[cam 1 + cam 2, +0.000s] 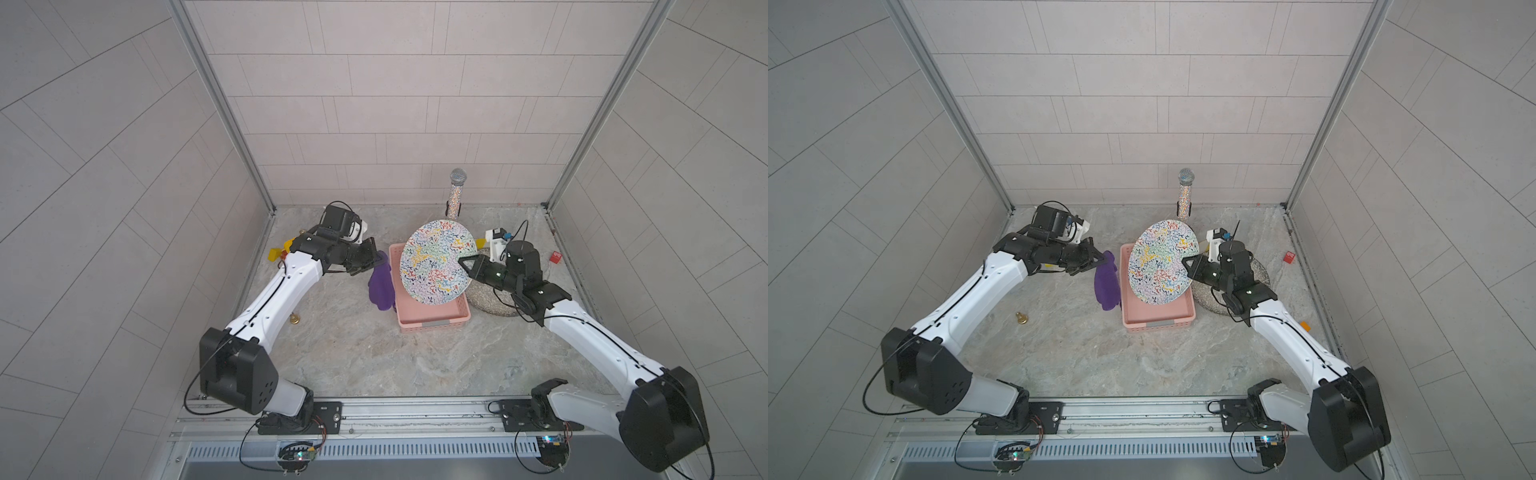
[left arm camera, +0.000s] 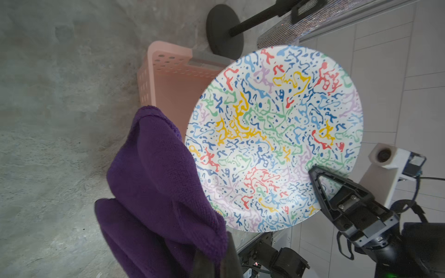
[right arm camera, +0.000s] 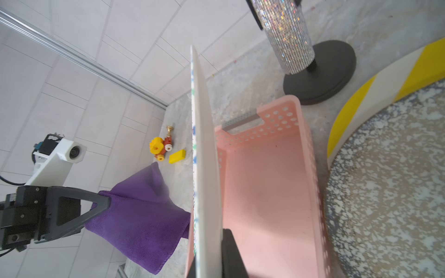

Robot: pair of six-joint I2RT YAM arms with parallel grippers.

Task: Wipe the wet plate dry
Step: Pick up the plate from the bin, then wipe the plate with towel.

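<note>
In both top views a white plate (image 1: pixel 436 262) (image 1: pixel 1160 262) patterned with coloured squiggles stands tilted on edge above a pink basket (image 1: pixel 432 320) (image 1: pixel 1158 322). My right gripper (image 1: pixel 461 262) (image 1: pixel 1185 264) (image 3: pixel 208 250) is shut on the plate's right rim. The right wrist view shows the plate (image 3: pixel 204 144) edge-on between the jaws. A purple cloth (image 1: pixel 381 286) (image 1: pixel 1105 286) (image 2: pixel 156 180) hangs from my left gripper (image 1: pixel 376 259) (image 1: pixel 1100 258) (image 2: pixel 216 243), which is shut on it. The cloth hangs just left of the plate (image 2: pixel 272 134), close to its patterned face.
A glittery microphone on a black stand (image 1: pixel 457 191) (image 1: pixel 1185 191) rises behind the basket. A speckled round dish (image 1: pixel 490 303) (image 3: pixel 385 180) lies under my right arm. A small red block (image 1: pixel 555 257), a brass piece (image 1: pixel 1021 318) and yellow toys (image 3: pixel 160 148) are scattered on the marble table.
</note>
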